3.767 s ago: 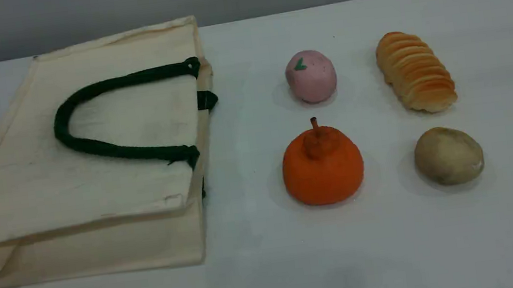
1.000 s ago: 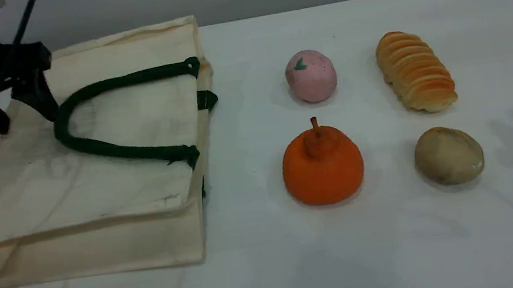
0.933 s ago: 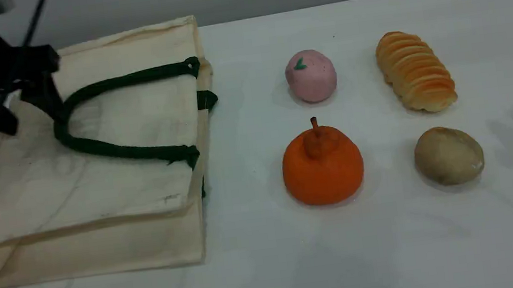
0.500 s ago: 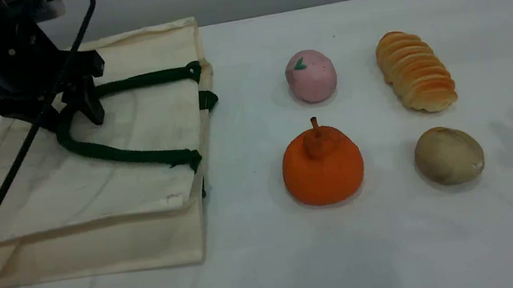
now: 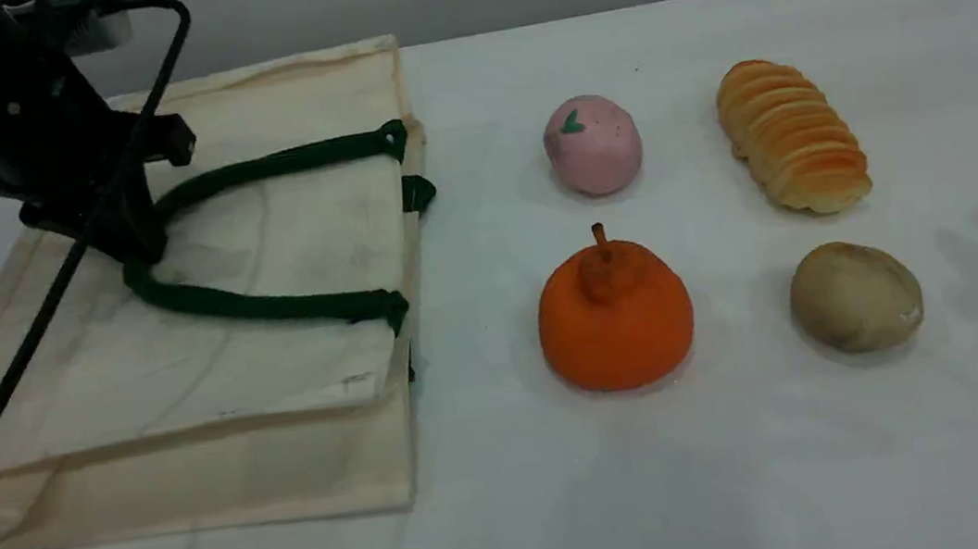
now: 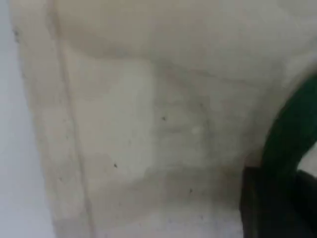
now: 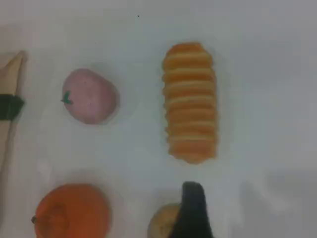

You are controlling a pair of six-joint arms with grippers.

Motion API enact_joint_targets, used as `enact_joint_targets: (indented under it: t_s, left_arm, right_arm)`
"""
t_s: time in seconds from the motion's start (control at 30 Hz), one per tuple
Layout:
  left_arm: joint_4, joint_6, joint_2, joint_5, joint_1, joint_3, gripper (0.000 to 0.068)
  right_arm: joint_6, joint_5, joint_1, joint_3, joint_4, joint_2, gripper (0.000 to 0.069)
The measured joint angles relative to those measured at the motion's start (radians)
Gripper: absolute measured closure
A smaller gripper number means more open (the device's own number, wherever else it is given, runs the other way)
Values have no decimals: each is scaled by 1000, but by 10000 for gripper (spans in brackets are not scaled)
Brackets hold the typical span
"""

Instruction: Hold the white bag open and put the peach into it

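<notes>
Step in hand: the left gripper [image 5: 138,243] is taking hold of the green rope handle [image 5: 269,303] of the white bag [image 5: 186,386] so the mouth can be lifted open; judged from the scene, the lift is not yet begun
Left gripper: it is sitting at the far bend of the handle loop, its dark fingers drawn close around the rope; the left wrist view is showing the rope [image 6: 290,134] running right up to the fingertip [image 6: 257,203]; it appears to be pinching the handle, though the contact itself is blurred
White bag: it is lying flat on the table [image 5: 755,466] at the left, mouth edge facing the food, handle loop resting on the top panel
Peach: the peach [image 5: 593,145] is sitting on the table, well apart from the bag mouth, just beyond the orange fruit [image 5: 615,320]
Right gripper: only one fingertip [image 7: 193,210] is showing, above the food, near the potato-like lump [image 7: 162,223]; its jaws are standing spread wide and holding nothing
Doing it well: pulling the rope upward and slightly away from the food should be raising only the top panel; a slow lift should be keeping the lower panel down; the mouth should be gaping towards the peach before the right arm is reaching in
Risk: the rope could be slipping from a shallow pinch; the whole bag could be dragging rather than opening
</notes>
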Motion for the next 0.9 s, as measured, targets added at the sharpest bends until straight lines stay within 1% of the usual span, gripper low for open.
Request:
enact_joint_targets:
  t_s: [0.1, 0.2, 0.27, 0.4, 0.57, 0.63, 0.73, 0.83, 0.9]
  left_arm:
    - [0, 24, -1, 17, 0, -3, 585]
    - [13, 49, -1, 82, 0, -43, 585]
    - [24, 73, -1, 143, 0, -91, 585]
    - [27, 131, -2, 299, 0, -205, 585]
    - [20, 230, -2, 517, 0, -391, 585]
    - [18, 257, -2, 579, 0, -473, 585]
    - [-5, 275, -3, 608, 0, -584, 585]
    - [-67, 320, -4, 608, 0, -667, 585]
    - [-114, 362, -4, 608, 0, -690, 585]
  right_arm:
    - [1, -1, 0, 0, 1, 0, 164]
    - [0, -1, 0, 0, 1, 0, 164]
    - [0, -1, 0, 0, 1, 0, 164]
    - [0, -2, 0, 0, 1, 0, 164]
    - [0, -2, 0, 0, 1, 0, 164]
    - [0, -1, 0, 0, 1, 0, 164]
    - [-7, -1, 0, 0, 1, 0, 164]
    - [-12, -1, 0, 0, -1, 0, 164]
    - [-15, -1, 0, 0, -2, 0, 164]
